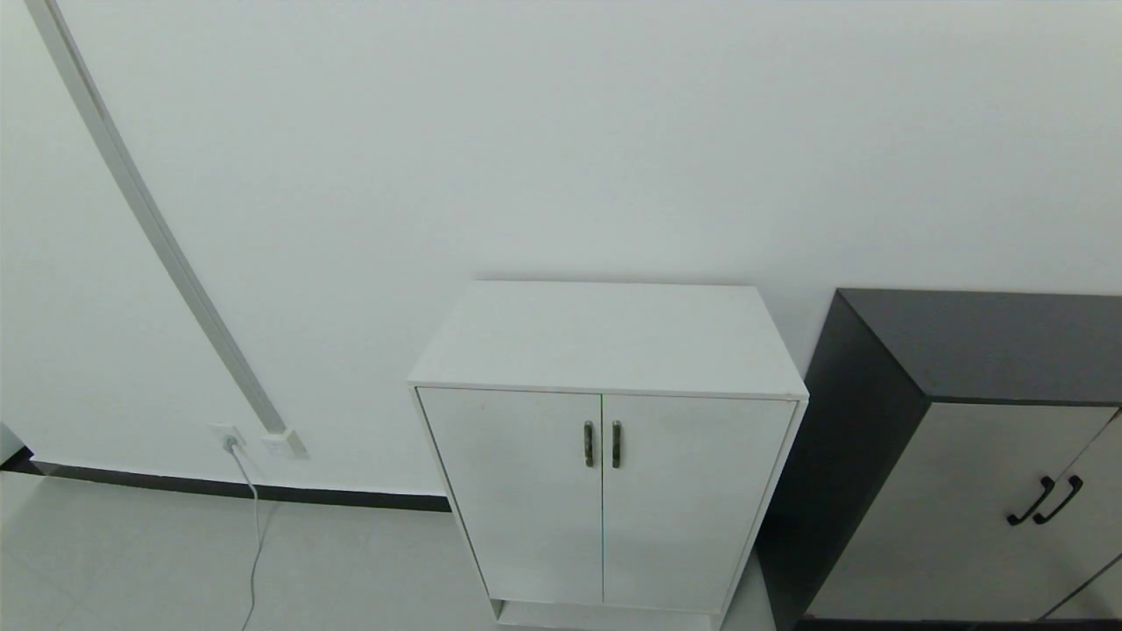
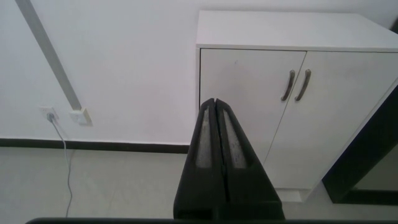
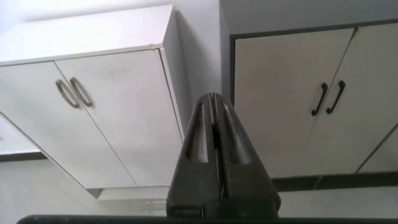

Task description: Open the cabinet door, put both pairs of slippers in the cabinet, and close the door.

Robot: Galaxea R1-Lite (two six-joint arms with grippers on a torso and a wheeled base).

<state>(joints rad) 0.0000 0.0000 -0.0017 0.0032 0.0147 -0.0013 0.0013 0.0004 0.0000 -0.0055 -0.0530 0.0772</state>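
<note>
L & R jaws both clenched, empty; closed white cabinet (image 1: 561, 456) stands well ahead of them.

Left tool (image 2: 215, 101) and right tool (image 3: 215, 96), both fully closed.

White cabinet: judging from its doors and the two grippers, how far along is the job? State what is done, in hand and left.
Done: nothing yet; both doors of the white cabinet are shut. In hand: nothing; the left gripper and right gripper are shut, empty and apart from the cabinet. Left: every step, beginning with pulling a door handle.
</note>
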